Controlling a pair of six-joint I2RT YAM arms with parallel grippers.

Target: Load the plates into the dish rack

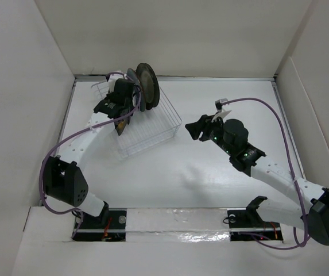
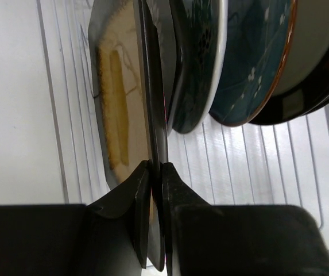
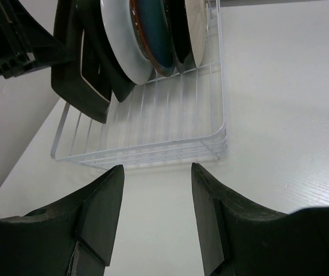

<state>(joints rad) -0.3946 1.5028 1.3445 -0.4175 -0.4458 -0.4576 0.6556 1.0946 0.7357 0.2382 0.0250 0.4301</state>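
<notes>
My left gripper (image 2: 154, 167) is shut on the rim of the square dark-brown amber-centred plate (image 2: 118, 103) and holds it on edge over the left part of the dish rack (image 2: 239, 161). Whether the plate rests on the wires is hidden. To its right stand the black floral plate (image 2: 196, 57), the teal plate (image 2: 250, 63), the cream plate (image 2: 319, 34) and a black plate (image 2: 302, 103). In the top view the left gripper (image 1: 118, 112) is at the rack's (image 1: 153, 129) left end, beside the standing plates (image 1: 146, 86). My right gripper (image 1: 196, 127) (image 3: 157, 172) is open and empty, just right of the rack (image 3: 153, 144).
White walls enclose the table on the left, back and right. The rack sits at the back left, at an angle to the walls. The right arm's purple cable (image 1: 267, 112) loops over the table's right side.
</notes>
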